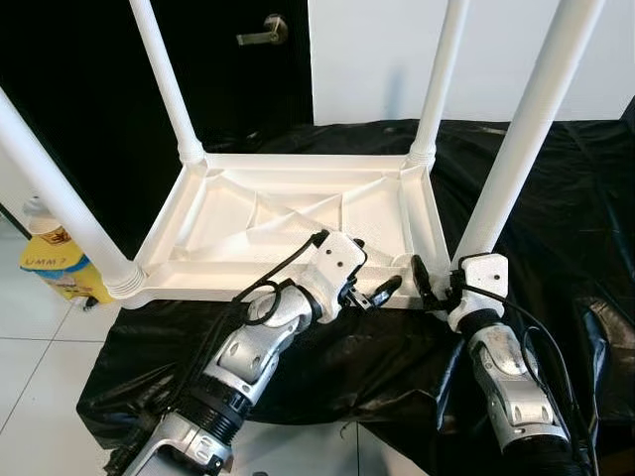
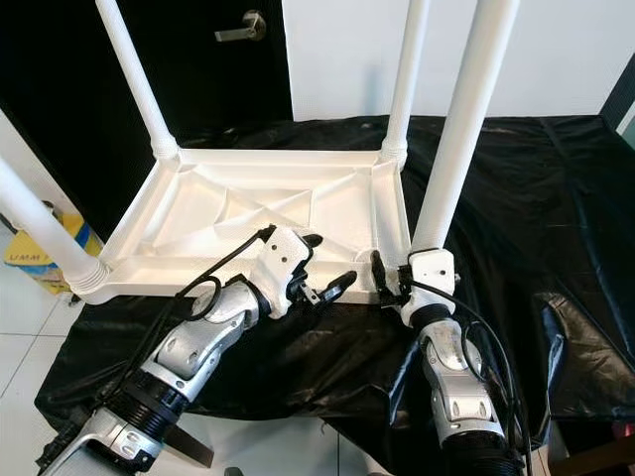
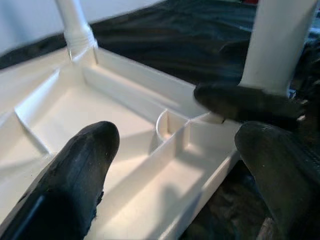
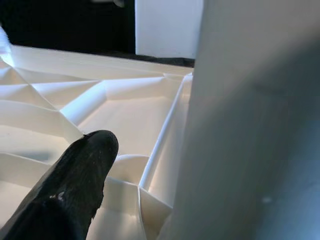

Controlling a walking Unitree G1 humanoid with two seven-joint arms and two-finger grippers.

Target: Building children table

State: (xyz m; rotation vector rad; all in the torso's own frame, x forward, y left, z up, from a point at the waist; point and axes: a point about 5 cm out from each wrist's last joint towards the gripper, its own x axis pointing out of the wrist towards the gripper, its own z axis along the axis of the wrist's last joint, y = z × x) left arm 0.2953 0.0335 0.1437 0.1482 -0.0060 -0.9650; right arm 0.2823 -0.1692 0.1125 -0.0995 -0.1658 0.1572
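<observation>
— Where is the table?

— The white table top [image 1: 288,223] lies upside down on a black sheet [image 1: 556,198] over a raised work table. Its ribbed underside faces up. Three white legs stand in its corners: one at the far left [image 1: 164,79], one at the far right [image 1: 442,79], and one at the near left [image 1: 60,203]. A fourth leg [image 1: 526,129] stands at the near right corner.

— What is the right gripper doing?

— The right gripper [image 1: 437,283] is at the bottom of that near right leg. Its black fingers are open at the leg, just above the corner of the table top. In the right wrist view one finger [image 4: 70,195] shows beside the thick white leg [image 4: 250,125].

— And the left gripper?

— The left gripper [image 1: 372,283] is over the near edge of the table top, just left of the right gripper. Its fingers are apart and hold nothing. In the left wrist view the round socket [image 3: 167,125] of the near right corner sits between the two fingers.

— What else is there?

— A yellow bag [image 1: 60,266] on the white floor at the left, and a dark door with a metal handle [image 1: 263,30] at the far side.
</observation>
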